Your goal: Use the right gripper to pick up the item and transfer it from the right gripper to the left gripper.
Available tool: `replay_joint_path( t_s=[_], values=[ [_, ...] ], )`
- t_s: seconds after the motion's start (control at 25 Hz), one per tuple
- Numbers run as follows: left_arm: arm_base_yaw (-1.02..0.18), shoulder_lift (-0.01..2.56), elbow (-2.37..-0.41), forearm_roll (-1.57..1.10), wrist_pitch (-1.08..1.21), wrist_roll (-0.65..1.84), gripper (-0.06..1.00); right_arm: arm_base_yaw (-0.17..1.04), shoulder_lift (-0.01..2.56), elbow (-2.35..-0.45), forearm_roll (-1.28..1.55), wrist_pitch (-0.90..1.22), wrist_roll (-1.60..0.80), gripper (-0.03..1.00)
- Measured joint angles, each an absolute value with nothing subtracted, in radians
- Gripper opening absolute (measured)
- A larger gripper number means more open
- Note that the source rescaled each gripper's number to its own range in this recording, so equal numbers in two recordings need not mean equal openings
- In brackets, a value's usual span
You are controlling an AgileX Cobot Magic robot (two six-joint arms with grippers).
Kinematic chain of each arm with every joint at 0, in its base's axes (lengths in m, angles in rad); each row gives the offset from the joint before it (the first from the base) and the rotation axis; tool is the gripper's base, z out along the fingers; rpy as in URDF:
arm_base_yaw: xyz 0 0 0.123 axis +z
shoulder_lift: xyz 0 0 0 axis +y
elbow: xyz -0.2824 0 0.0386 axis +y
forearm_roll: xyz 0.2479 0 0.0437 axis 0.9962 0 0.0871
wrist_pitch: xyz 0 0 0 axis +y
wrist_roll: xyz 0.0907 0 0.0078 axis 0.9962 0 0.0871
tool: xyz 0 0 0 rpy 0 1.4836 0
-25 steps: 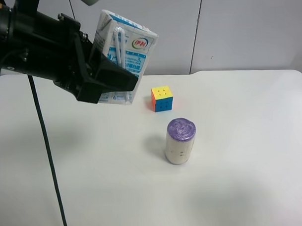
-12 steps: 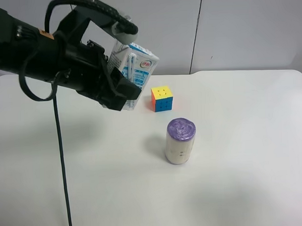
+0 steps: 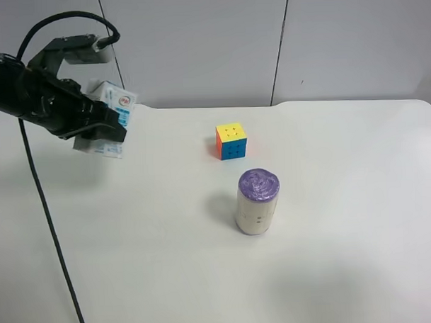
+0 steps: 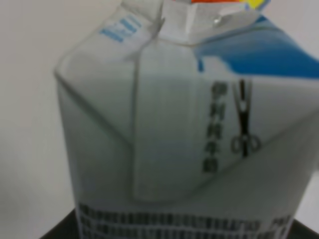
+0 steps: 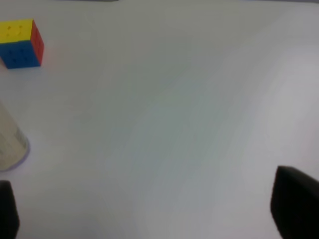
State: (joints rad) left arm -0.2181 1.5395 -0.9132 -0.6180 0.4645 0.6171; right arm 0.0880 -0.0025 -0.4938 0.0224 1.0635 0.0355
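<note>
The white-and-blue drink carton (image 3: 119, 102) is held above the table (image 3: 343, 171) at the far left of the exterior high view, by the black arm there. The left wrist view shows the carton (image 4: 184, 124) filling the picture from close up, so this arm's gripper is my left gripper (image 3: 101, 133), and it is shut on the carton. My right gripper (image 5: 152, 209) is open and empty over bare table. Only its two dark fingertips (image 5: 296, 204) show, wide apart. The right arm is out of the exterior high view.
A multicoloured puzzle cube (image 3: 231, 141) lies near the table's middle back and shows in the right wrist view (image 5: 21, 42). A cream cylinder with a purple top (image 3: 257, 201) stands in front of it, its edge in the right wrist view (image 5: 10, 142). A black cable (image 3: 51, 231) hangs from the left arm.
The arm holding the carton has swung from the upper middle of the exterior high view to its far left, farther from the camera. The cube and cylinder have not moved.
</note>
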Motion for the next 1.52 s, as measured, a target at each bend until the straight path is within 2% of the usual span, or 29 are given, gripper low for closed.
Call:
replay_joint_path(
  t_s=[0.16,0.48,0.88,0.92,0.96,1.04,1.12,1.24,1.52],
  values=[
    [-0.145,1.588,-0.913,-0.528,0.518,0.548,0.0,0.088,-0.003,-0.494,0.022,1.064,0.036,1.0],
    [-0.139,1.705,-0.913,-0.265,0.528,0.348,0.0,0.088,-0.003,-0.494,0.022,1.064,0.036,1.0],
    [-0.139,1.754,-0.914,-0.238,0.458,0.329,0.0,0.088,-0.003,-0.494,0.022,1.064,0.036,1.0],
    [-0.139,1.754,-0.914,-0.238,0.459,0.329,0.08,0.088,-0.003,-0.494,0.022,1.064,0.036,1.0],
    [-0.139,1.754,-0.914,-0.238,0.459,0.327,0.22,0.088,-0.003,-0.494,0.022,1.064,0.036,1.0],
    [-0.139,1.754,-0.915,-0.239,0.46,0.318,0.67,0.088,-0.003,-0.494,0.022,1.064,0.036,1.0],
    [-0.139,1.754,-0.915,-0.239,0.468,0.315,0.89,0.088,-0.003,-0.494,0.022,1.064,0.036,1.0],
    [-0.139,1.732,-0.916,-0.239,0.487,0.311,0.98,0.088,-0.003,-0.494,0.022,1.064,0.036,1.0],
    [-0.139,1.537,-0.998,-0.241,0.686,0.307,0.99,0.088,-0.003,-0.494,0.022,1.064,0.036,1.0]
  ],
)
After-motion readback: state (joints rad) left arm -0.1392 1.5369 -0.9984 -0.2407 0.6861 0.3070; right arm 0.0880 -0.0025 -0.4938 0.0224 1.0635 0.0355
